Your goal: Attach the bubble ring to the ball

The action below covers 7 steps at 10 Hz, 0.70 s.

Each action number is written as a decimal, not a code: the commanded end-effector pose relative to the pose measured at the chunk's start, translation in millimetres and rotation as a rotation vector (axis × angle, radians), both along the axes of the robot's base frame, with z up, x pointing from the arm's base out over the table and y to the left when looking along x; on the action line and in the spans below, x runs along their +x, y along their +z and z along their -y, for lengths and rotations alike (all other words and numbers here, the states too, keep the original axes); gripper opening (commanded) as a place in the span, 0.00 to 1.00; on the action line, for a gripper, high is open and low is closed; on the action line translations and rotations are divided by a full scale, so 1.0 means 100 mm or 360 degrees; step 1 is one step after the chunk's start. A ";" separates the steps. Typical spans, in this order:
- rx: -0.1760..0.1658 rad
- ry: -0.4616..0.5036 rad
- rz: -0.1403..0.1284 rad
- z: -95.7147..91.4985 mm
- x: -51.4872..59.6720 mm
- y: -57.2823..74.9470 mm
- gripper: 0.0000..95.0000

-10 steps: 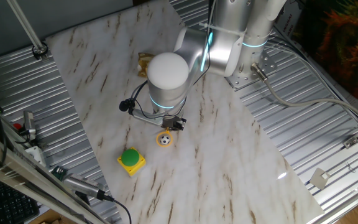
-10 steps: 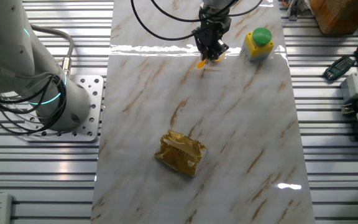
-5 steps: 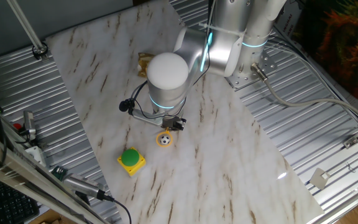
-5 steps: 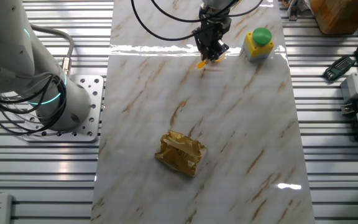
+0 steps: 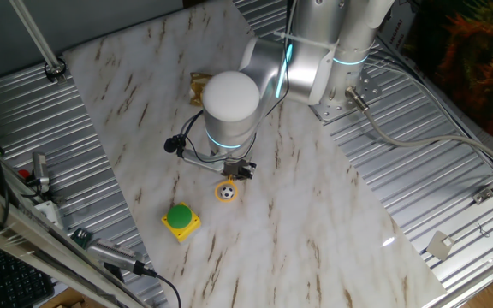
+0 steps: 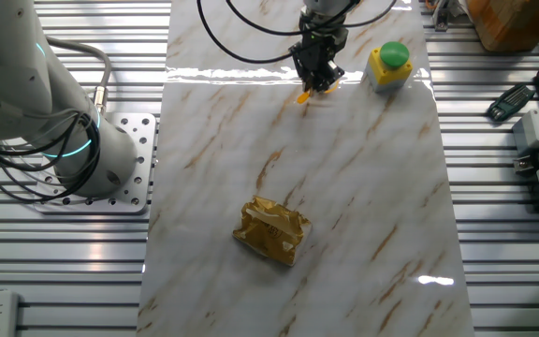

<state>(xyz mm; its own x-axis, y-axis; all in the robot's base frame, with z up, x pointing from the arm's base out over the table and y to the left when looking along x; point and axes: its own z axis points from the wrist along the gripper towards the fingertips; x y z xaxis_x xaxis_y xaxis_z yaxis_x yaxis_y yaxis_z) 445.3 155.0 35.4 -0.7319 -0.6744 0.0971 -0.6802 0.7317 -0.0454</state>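
Nothing has moved since the earlier frames: arm, gripper and every object sit exactly where they did a second ago. On the marble-patterned table (image 5: 315,214) the bubble ring (image 5: 227,192) lies flat with the ball (image 5: 227,193) sitting inside its loop, the black-and-white ball ringed by orange. In the other fixed view only the ring's short handle (image 6: 303,95) and part of its loop show, the handle poking out to the left below the gripper, and the ball is hidden. The gripper (image 5: 243,171) hangs low just above and beside the ring, at its handle end; in the other fixed view the gripper (image 6: 320,82) points straight down onto that spot. Whether its fingers are spread or pinching the handle cannot be told, since the arm's wrist and the dark finger housing cover the tips. A green button on a yellow base (image 5: 181,219) stands near the ring, apart from it. A crumpled golden wrapper (image 6: 271,229) lies well away, in the middle of the table.
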 end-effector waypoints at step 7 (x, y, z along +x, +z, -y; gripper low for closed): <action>-0.0004 0.0012 -0.0003 0.01 0.01 -0.03 0.00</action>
<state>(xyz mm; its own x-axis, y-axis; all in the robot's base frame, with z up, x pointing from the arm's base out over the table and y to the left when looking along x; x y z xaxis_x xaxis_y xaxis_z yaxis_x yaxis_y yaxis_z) 445.9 153.6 31.8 -0.7265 -0.6799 0.0995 -0.6859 0.7263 -0.0445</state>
